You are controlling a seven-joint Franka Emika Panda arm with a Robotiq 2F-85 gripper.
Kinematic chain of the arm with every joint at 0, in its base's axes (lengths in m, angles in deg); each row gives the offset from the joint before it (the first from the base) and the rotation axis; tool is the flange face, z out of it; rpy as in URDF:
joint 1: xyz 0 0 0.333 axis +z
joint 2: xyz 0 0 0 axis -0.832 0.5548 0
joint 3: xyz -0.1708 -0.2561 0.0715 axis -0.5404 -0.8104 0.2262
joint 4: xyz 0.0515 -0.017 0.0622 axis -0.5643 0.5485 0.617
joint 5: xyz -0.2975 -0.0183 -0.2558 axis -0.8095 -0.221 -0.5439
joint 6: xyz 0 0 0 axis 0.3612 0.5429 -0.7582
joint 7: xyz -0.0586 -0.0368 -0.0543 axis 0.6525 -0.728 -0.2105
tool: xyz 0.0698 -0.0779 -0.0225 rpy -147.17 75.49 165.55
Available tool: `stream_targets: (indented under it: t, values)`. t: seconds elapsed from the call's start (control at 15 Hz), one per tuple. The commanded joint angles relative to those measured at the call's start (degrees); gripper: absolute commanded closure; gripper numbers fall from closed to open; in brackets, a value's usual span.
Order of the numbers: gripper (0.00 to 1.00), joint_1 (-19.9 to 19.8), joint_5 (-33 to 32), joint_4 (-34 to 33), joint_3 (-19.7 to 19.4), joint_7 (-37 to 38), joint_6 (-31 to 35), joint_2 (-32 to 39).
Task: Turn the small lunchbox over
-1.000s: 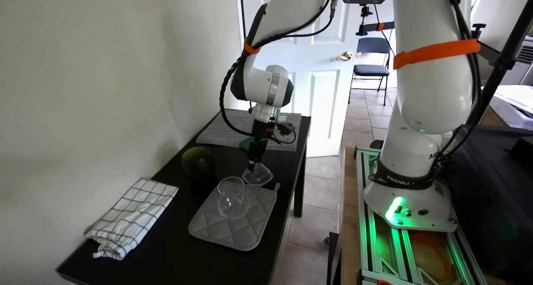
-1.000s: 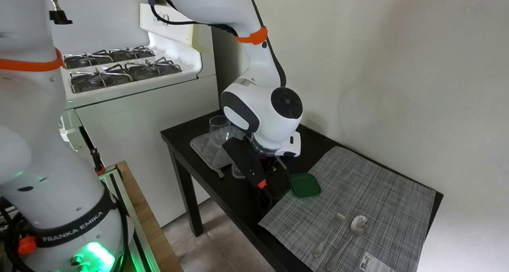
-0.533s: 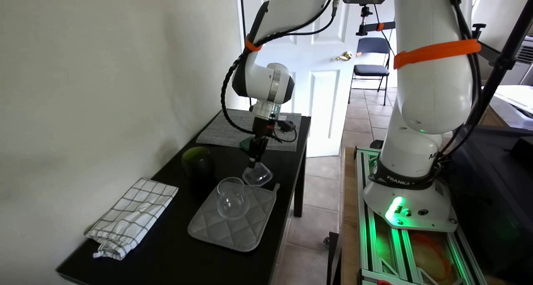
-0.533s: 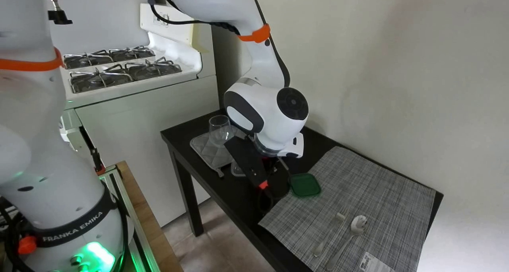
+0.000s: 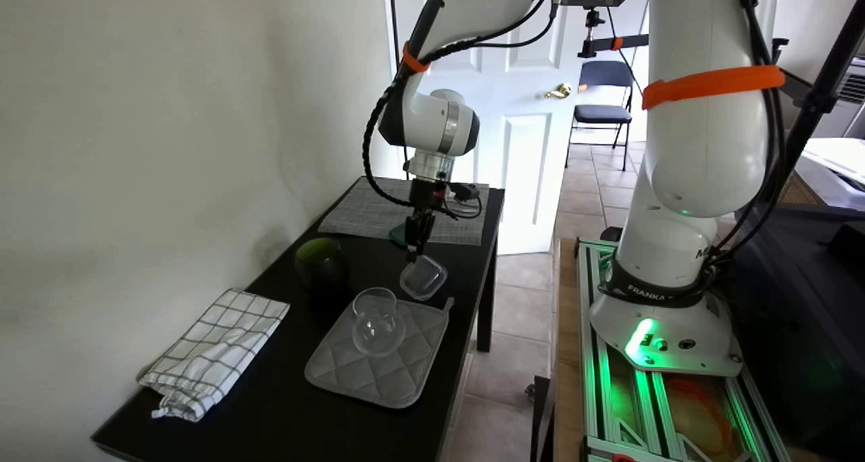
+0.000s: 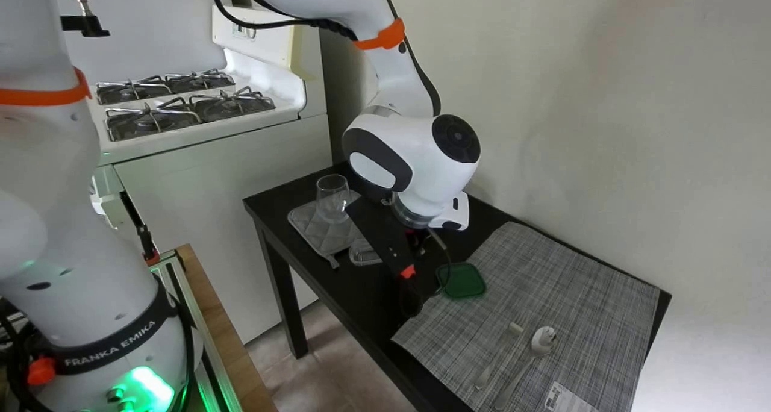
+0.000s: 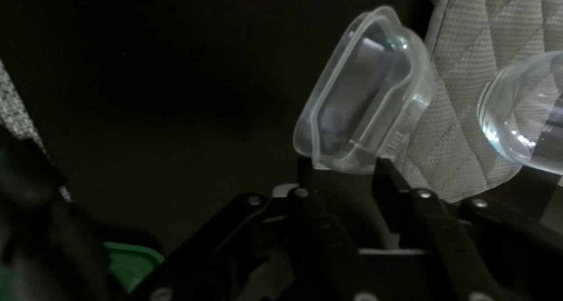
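In an exterior view I find on the table [image 5: 270,415]: cloth [image 5: 219,347] at left; pad [image 5: 395,381] to its right, glass [image 5: 378,323] upon it; mug [image 5: 321,266] behind the cloth. The box [image 5: 424,278] is in my gripper [image 5: 412,257], behind the pad, right of the mug. Mat [image 5: 382,217] farthest back, lid [image 5: 397,235] at its near edge.

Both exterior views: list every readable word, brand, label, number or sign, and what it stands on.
"FRANKA EMIKA": black band on the robot's base.
Apparently "M", rest unreadable: white arm link above it.
Too small: white label on the gray placemat; marks on the stove panel.
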Motion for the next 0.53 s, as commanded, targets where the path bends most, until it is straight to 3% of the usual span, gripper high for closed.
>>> stream_targets:
  t: [0.0,0.07,0.33,0.4,0.47]
  values:
    - [0.9,0.6,-5.8,1.6,-1.1,4.4,-0.3,-2.9]
    - [1.0,0.7,-7.5,1.8,-1.2,5.4,-0.2,-3.4]
    - [1.0,0.8,-12.9,2.1,-0.9,9.2,0.6,-5.0]
    - [0.74,0.7,-14.2,2.2,-1.0,10.2,0.1,-5.6]
    - [0.74,0.6,-15.6,2.5,-1.1,11.1,-0.3,-6.1]
